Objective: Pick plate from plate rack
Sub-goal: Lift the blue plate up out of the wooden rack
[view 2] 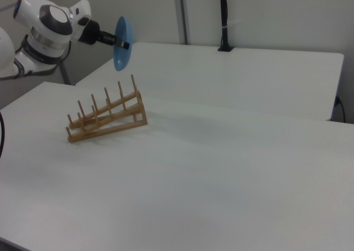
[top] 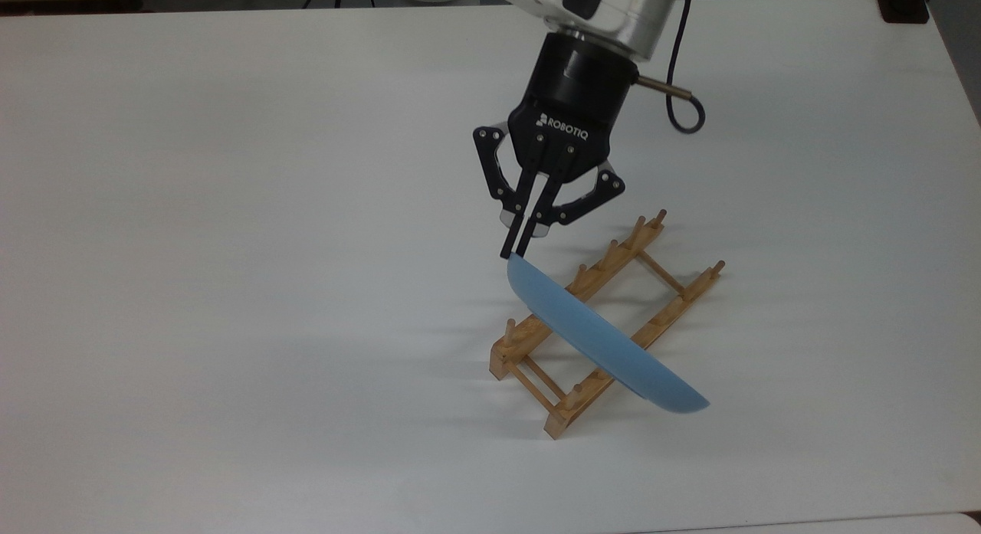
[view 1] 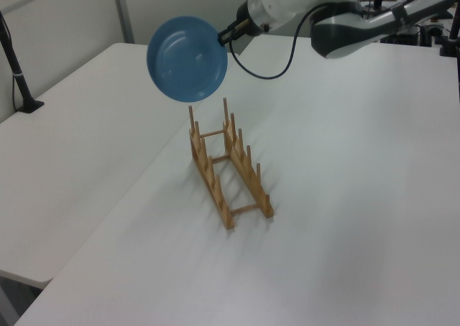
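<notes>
White tabletop (top: pixel 230 250) ran wide and bare around the little scene, with a second white table (view 2: pixel 249 68) behind it and a pale wall beyond. Over it the pincer (top: pixel 515 250) hung from the black wrist, its two thin fingers pressed together on the rim of the plate (top: pixel 602 342), clamped at the plate's side. From that pinch the plate hung off to one side of the pincer, clear of the plate rack (top: pixel 605 327); in the left view the plate (view 1: pixel 187 59) floated above the topmost pegs of the plate rack (view 1: pixel 226 164) with open air between them, and in the right view the plate (view 2: pixel 121 42) stood on edge, just past the fingertips and above the rack's taller end (view 2: pixel 105 118). To my eye the lift was the step in hand, and doing it well called for a steady, straight rise with the grip kept firm, since so small a bite on a glossy rim looked liable to let the plate swing or slip; any sideways carry seemed best saved until the lower edge was well above the pegs. As for the plate, it was round, shallow and light blue, with a raised rim, faint rings in its hollow and a soft shine.
</notes>
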`<state>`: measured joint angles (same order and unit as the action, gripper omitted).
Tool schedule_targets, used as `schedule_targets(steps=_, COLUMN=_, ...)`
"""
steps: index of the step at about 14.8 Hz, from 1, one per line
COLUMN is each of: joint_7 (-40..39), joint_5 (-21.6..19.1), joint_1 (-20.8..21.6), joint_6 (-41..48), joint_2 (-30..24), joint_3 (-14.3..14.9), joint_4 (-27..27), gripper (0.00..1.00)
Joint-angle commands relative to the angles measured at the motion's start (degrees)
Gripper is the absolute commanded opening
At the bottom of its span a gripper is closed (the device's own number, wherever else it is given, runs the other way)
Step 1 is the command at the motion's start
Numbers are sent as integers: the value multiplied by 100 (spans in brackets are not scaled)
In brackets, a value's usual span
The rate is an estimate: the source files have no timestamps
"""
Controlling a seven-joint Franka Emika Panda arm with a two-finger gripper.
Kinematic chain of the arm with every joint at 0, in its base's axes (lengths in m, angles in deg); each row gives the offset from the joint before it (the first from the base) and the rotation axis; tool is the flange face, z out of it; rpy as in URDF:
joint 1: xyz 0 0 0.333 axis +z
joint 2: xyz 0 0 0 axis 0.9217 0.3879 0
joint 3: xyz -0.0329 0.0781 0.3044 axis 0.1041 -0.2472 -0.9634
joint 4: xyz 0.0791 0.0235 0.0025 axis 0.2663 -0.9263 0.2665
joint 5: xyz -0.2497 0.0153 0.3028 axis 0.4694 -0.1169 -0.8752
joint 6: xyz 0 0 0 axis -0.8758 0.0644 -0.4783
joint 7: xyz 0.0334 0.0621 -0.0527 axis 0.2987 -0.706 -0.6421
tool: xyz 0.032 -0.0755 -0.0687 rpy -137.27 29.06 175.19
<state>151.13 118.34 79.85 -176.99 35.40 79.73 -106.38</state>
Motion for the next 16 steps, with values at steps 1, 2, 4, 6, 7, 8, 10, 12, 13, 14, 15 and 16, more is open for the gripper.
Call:
schedule_targets(steps=1, joint_7=-1084, joint_5=-1220, joint_1=-98, joint_6=112, joint_2=-559, joint_3=39, joint_4=-375, gripper=0)
schedule_targets(steps=2, joint_7=-1374, joint_5=-1546, joint_1=-107, joint_6=278, joint_2=-656, joint_3=39, joint_4=-419, gripper=0)
schedule_targets(steps=4, joint_7=-1893, joint_5=-2100, joint_1=-212, joint_6=577, joint_2=-841, joint_3=48, joint_4=-446, gripper=0)
schedule_targets(steps=6, joint_7=-2621, joint_5=-2785, joint_1=-300, joint_6=928, joint_2=-1016, joint_3=48, joint_4=-515, gripper=0)
schedule_targets(steps=7, joint_7=-3060, joint_5=-3180, joint_1=-379, joint_6=1148, joint_2=-1131, joint_3=57, joint_4=-533, gripper=0)
schedule_targets(steps=8, joint_7=-3526, joint_5=-3549, joint_1=-467, joint_6=1455, joint_2=-1254, joint_3=57, joint_4=-560, gripper=0)
schedule_targets(steps=10, joint_7=-4747, joint_5=-4428, joint_1=-695, joint_6=2350, joint_2=-1544, joint_3=100, joint_4=-577, gripper=0)
schedule_targets(steps=12, joint_7=-5749, joint_5=-5088, joint_1=-1011, joint_6=3185, joint_2=-1746, joint_3=110, joint_4=-665, gripper=0)
schedule_targets(steps=13, joint_7=-6215, joint_5=-5291, joint_1=-1152, joint_6=3520, joint_2=-1808, joint_3=118, joint_4=-726, gripper=0)
schedule_targets(steps=14, joint_7=-6620, joint_5=-5389, joint_1=-1284, joint_6=3836, joint_2=-1878, joint_3=118, joint_4=-805, gripper=0)
schedule_targets(steps=15, joint_7=-6894, joint_5=-5416, joint_1=-1381, joint_6=4066, joint_2=-1905, joint_3=118, joint_4=-884, gripper=0)
schedule_targets(steps=16, joint_7=-7114, joint_5=-5425, joint_1=-1469, joint_6=4181, joint_2=-1905, joint_3=118, joint_4=-920, gripper=0)
